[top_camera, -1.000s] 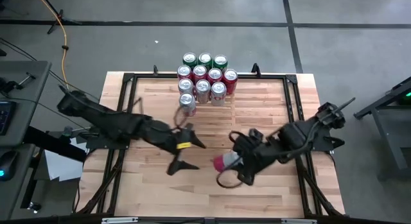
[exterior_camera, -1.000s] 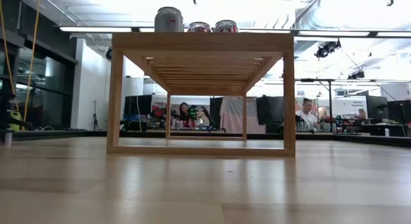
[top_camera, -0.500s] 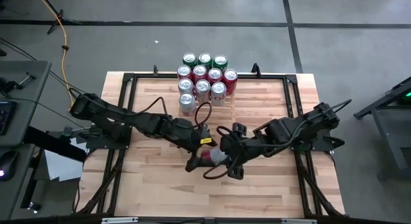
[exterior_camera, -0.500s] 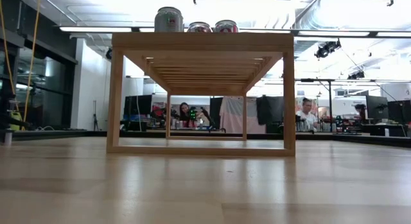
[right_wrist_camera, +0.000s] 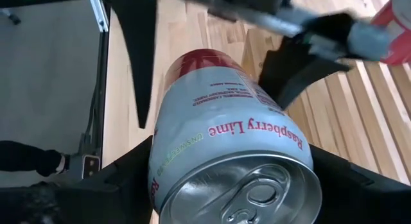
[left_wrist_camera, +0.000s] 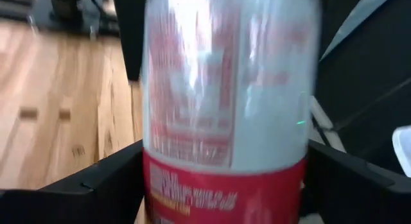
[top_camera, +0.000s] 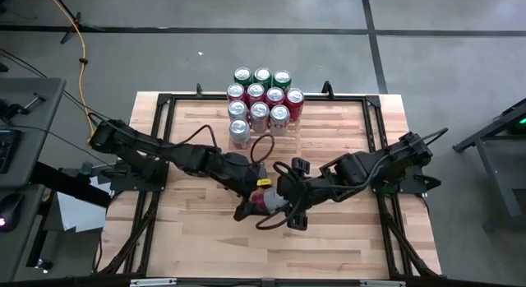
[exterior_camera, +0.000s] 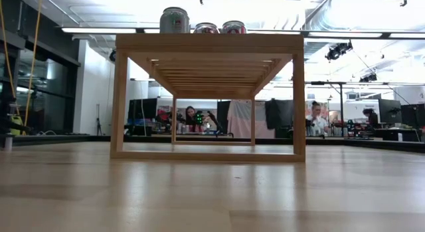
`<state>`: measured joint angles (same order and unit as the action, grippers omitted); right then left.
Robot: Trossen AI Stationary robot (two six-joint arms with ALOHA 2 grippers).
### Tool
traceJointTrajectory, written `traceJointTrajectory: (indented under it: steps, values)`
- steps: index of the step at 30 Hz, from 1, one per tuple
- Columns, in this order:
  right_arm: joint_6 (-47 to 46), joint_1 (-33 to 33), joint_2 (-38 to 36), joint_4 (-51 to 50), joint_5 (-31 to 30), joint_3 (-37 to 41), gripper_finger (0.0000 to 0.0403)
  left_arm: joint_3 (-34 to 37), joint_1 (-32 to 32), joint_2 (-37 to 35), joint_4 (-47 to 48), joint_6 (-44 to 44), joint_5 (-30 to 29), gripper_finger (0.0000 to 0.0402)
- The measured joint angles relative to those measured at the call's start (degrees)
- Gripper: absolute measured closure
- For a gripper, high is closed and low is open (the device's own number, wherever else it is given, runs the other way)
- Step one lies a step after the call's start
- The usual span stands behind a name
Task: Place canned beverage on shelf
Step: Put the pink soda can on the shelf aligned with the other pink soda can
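A silver and red beverage can [top_camera: 267, 201] hangs above the middle of the table, between my two grippers. My right gripper [top_camera: 281, 203] is shut on it. My left gripper [top_camera: 255, 201] comes from the table's left and stands open, one finger on each side of the can's red part [left_wrist_camera: 225, 192]. The shelf [exterior_camera: 209, 44] stands at the table's far side on its wooden legs. Several red and green cans [top_camera: 261, 98] stand upright on its slatted top. Neither gripper shows in the low view. My right gripper pinches the can between its two fingers [right_wrist_camera: 122, 182] by the side wall near the top rim [right_wrist_camera: 160, 163]. The pull-tab end faces back toward the wrist, and the fingers lie along the can. It comes slanting down from the table's right. The can is tilted and clear of the table. My left gripper's fingers [left_wrist_camera: 96, 185] lie across the can, close to its sides; I cannot tell whether they touch it.
Black frame rails [top_camera: 156, 155] run along the table's left and right sides. Bare wooden tabletop [top_camera: 329, 246] lies near the front edge. Beyond the table, in the low view, people sit at desks [exterior_camera: 319, 119].
My left gripper has gone toward the table's right and slightly down, and its fingers now stand on either side of the can. My right gripper has gone toward the table's left with the can and has rolled, turning the can. My right gripper has kept almost still in the last half second.
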<state>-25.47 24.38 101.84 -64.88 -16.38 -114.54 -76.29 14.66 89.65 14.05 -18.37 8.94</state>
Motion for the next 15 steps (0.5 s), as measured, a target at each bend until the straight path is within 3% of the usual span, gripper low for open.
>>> traceJointTrajectory:
  steps: [7, 12, 15]
  values:
    - [0.6, 0.0, 0.0, 1.5, 0.3, -0.1, 0.0121, 0.0, 0.1, 0.0, 3.5, -0.1, 1.3, 0.012]
    - [0.3, 0.0, 0.0, 1.7, 1.4, -0.1, 0.012, 0.0, 0.1, 0.0, 3.9, 0.1, 1.4, 0.0123]
    - [-0.6, -0.2, 0.0, 1.7, 3.4, -0.1, 0.0084, 0.0, -0.5, -0.5, 6.6, 0.9, 1.6, 0.0123]
